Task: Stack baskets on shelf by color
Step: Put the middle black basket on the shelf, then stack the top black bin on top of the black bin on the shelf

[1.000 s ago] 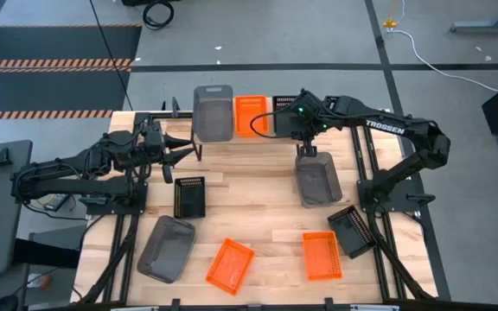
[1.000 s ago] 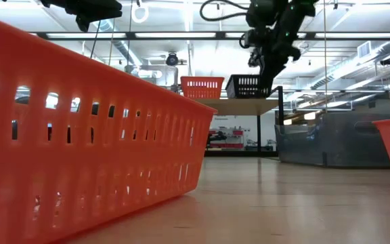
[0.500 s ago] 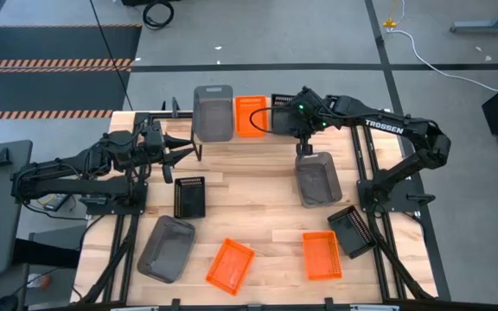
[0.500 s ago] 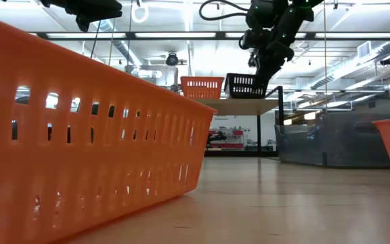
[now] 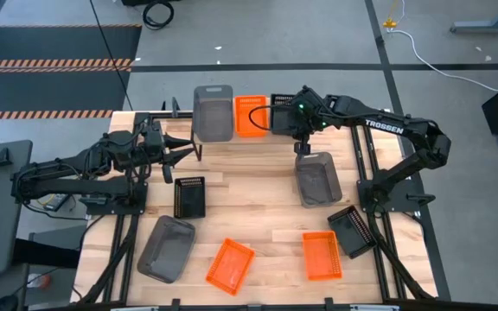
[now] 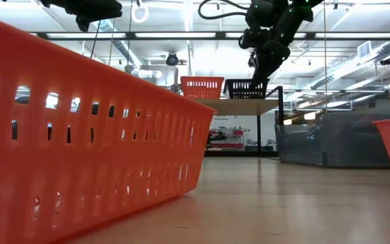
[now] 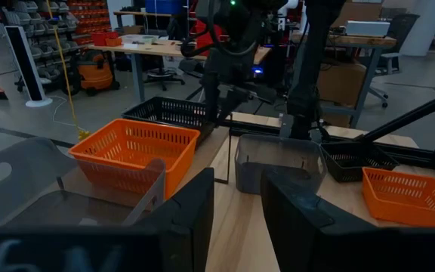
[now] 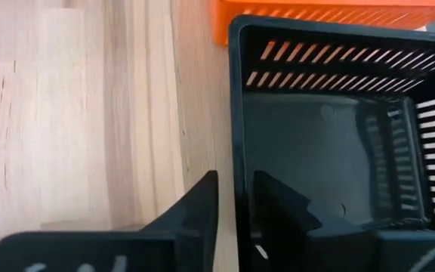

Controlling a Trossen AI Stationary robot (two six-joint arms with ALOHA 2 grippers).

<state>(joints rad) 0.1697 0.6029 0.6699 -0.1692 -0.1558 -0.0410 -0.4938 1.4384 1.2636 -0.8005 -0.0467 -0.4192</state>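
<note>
The shelf stands at the table's far edge and bears a grey basket, an orange basket and a black basket side by side. In the low view the black basket sits level on the shelf's plank beside the orange basket. My right gripper is opening on the black basket's near end. My left gripper is open and empty, left of the shelf and above the table. My right gripper straddles the black basket's near end wall, one finger inside the basket and one outside. The fingers come from above, pointing down. The basket rests level with its bottom on the shelf's plank, next to the orange basket.
On the table lie a grey basket, a black basket, a grey basket, two orange baskets and a black basket. An orange basket fills the low view's left.
My right gripper has gone a little toward the far edge and the orange basket with the black basket. The basket, tilted a second ago, now sits level on the shelf beside the orange one.
</note>
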